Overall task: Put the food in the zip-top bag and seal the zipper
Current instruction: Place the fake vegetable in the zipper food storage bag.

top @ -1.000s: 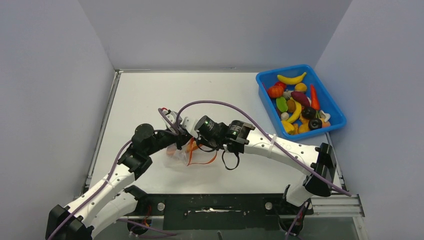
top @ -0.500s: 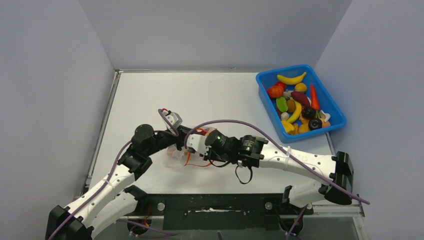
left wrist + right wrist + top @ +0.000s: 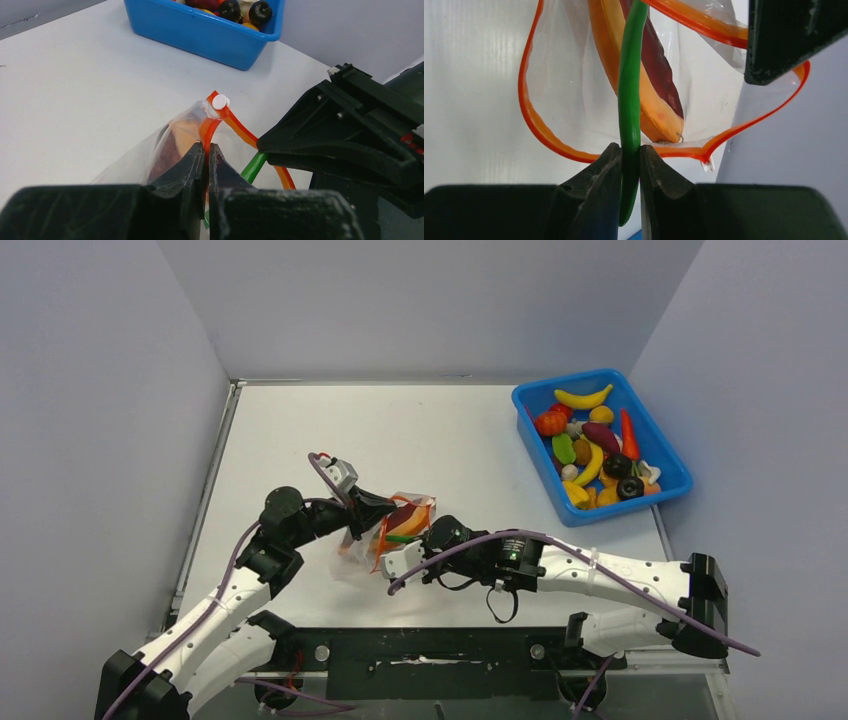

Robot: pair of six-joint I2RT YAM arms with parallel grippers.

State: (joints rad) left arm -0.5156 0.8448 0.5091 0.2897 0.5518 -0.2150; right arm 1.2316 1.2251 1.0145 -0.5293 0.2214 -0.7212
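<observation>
Where the claws meet: toward seven o'clock of the smooth white table, only the left on the zip-top bag
Left gripper: matte black tapered jaws pressed flat together, pinching the zipper with no gap between them
Right gripper: matte black wedge-shaped jaws closed narrow on a green strip, which is thin, smooth and slightly bowed; it belongs to the food
Zipper: glossy red-orange band, standing in an open loop around the bag's mouth; a small round white knob sits on it at twelve o'clock from the left jaws
Zip-top bag: clear, crinkly film; the left gripper holds it at ten o'clock
Food: a curved glossy orange piece with a dark red one lying against it, inside the bag
Blue tray: hard, smooth, rectangular plastic at two o'clock of the table, well apart from the bag
Tray contents: a heap of glossy toys, among them yellow curved bananas and a pointed red-orange carrot
</observation>
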